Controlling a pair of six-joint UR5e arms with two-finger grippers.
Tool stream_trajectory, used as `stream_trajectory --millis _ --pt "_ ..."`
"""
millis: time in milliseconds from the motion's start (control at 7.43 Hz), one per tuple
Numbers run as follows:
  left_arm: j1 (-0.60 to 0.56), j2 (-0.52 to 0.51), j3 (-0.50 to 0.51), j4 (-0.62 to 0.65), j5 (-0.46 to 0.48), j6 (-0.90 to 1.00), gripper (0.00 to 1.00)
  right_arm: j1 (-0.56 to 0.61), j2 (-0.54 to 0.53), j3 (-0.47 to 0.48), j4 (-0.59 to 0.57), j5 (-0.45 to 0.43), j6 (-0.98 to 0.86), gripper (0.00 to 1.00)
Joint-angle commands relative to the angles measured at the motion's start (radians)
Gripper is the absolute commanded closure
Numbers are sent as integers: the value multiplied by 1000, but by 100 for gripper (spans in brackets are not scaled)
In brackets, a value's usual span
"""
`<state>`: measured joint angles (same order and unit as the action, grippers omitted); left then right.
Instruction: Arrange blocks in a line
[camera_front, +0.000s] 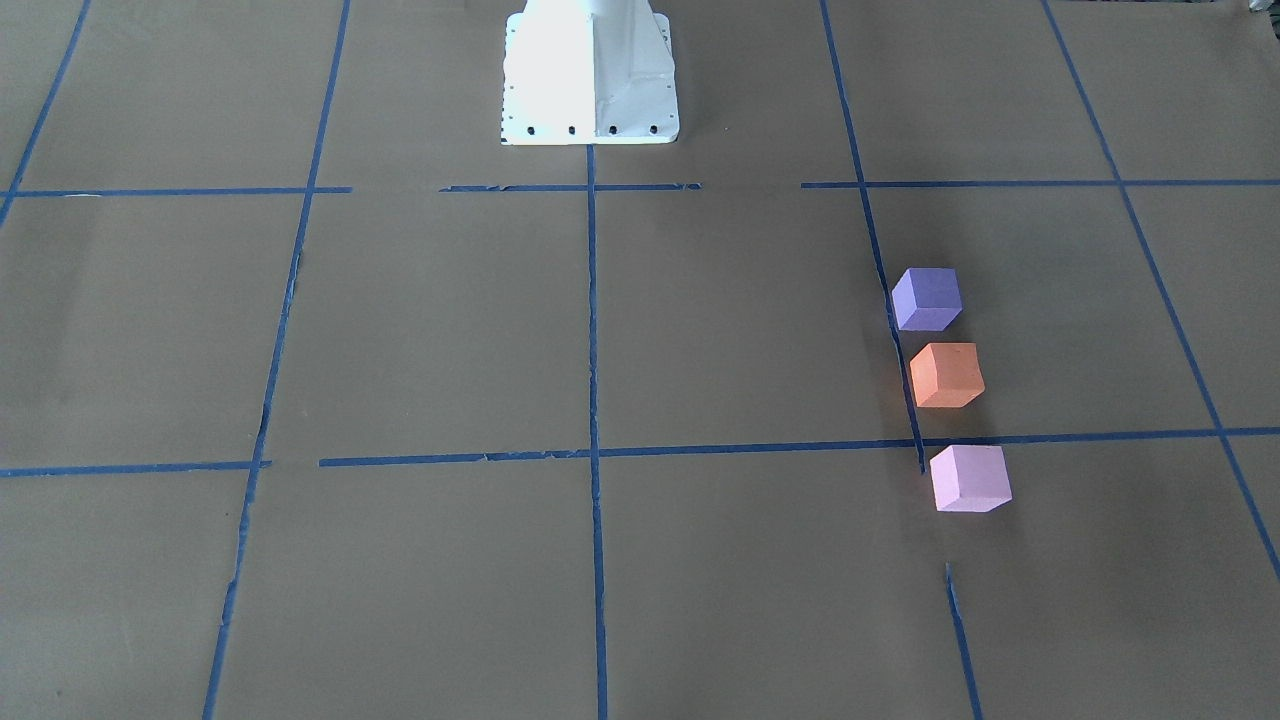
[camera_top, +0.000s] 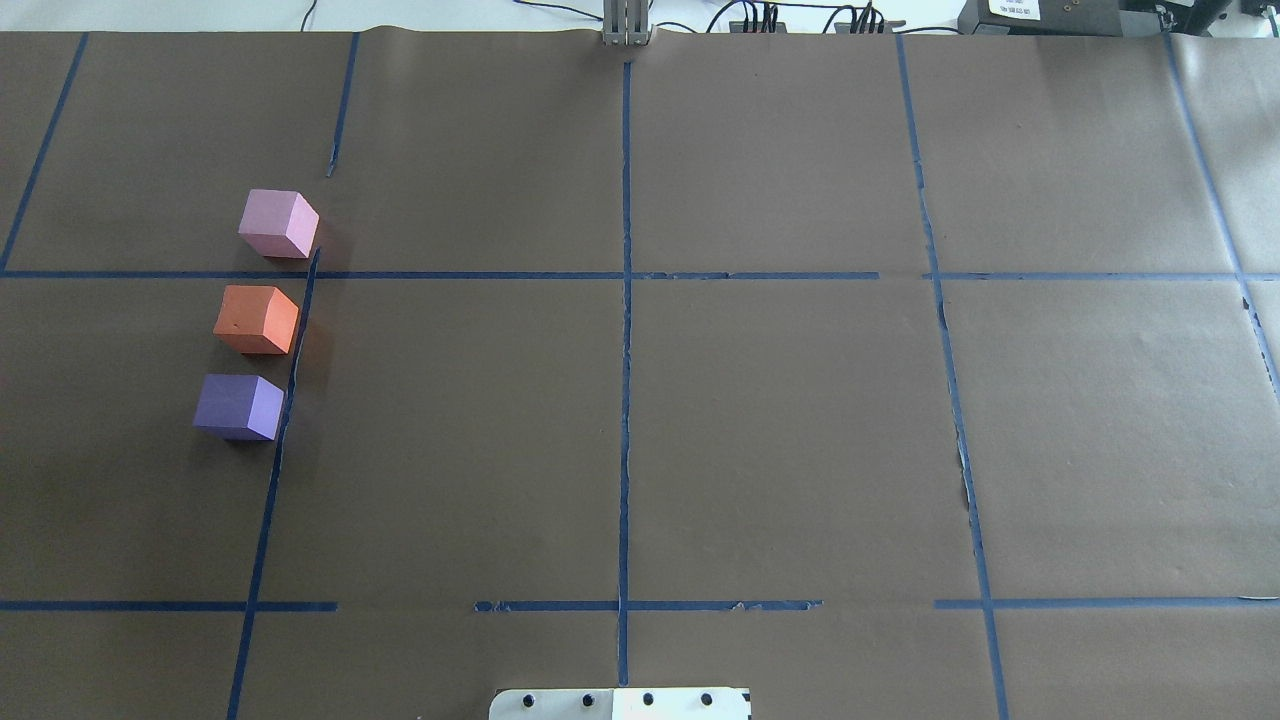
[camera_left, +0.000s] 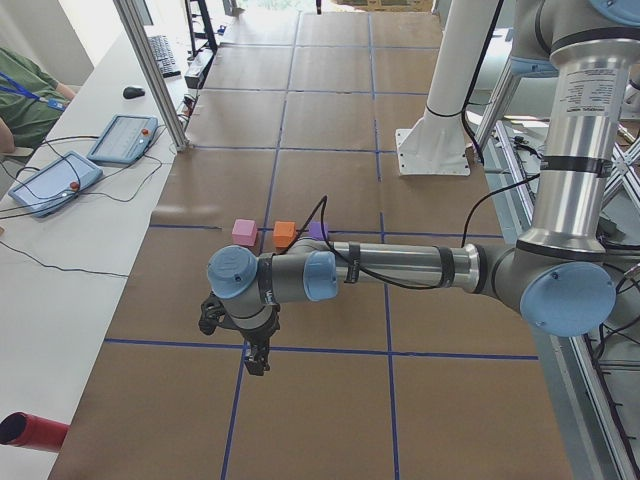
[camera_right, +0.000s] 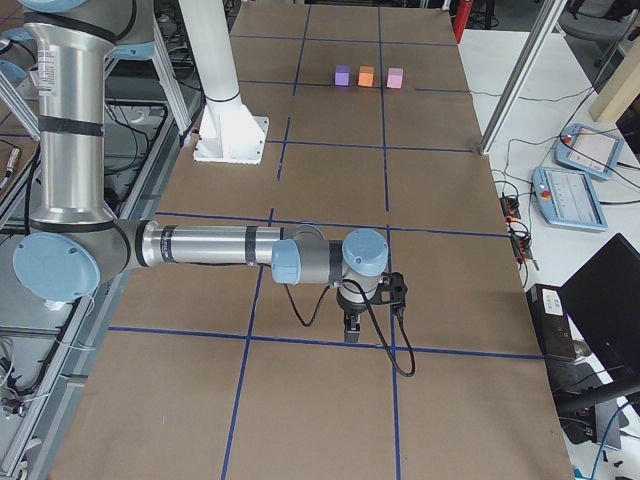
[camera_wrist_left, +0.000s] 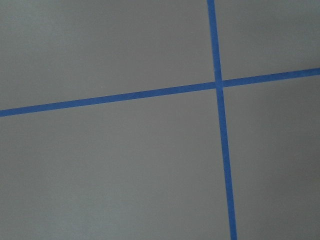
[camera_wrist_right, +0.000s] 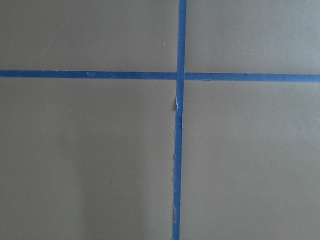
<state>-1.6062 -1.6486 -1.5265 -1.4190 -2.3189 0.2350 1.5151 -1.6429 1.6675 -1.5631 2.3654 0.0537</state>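
Nearest the robot, the white pedestal (camera_top: 620, 703) stands at the counter's (camera_top: 780, 420) near edge, on brown paper gridded with blue tape (camera_top: 626, 400). Out toward the counter's ends, each arm reaches flat over the paper. The left tool (camera_left: 255, 350) points down above a tape crossing, well apart from the blocks, and the right tool (camera_right: 352, 325) hangs the same way over a crossing at the opposite end. Both show only in the side views, so I cannot tell whether their fingers stand wide or narrow, and neither appears to carry anything. On the robot's left half the three cubes sit in a row running away from the robot, just beside a lengthwise tape line, each with a small gap to the next. The violet block (camera_top: 238, 407) is closest in, the orange block (camera_top: 256, 319) comes next, and the pink block (camera_top: 278, 223) lies farthest, just past a crosswise tape line.
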Motion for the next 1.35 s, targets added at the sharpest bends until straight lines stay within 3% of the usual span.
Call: stream_trajectory --millis 0,1212 --pt "0 0 -3 -1 -29 1 0 1 0 0 0 0 0 0" --pt "3 -10 11 -9 -30 0 0 1 0 0 0 0 0 0"
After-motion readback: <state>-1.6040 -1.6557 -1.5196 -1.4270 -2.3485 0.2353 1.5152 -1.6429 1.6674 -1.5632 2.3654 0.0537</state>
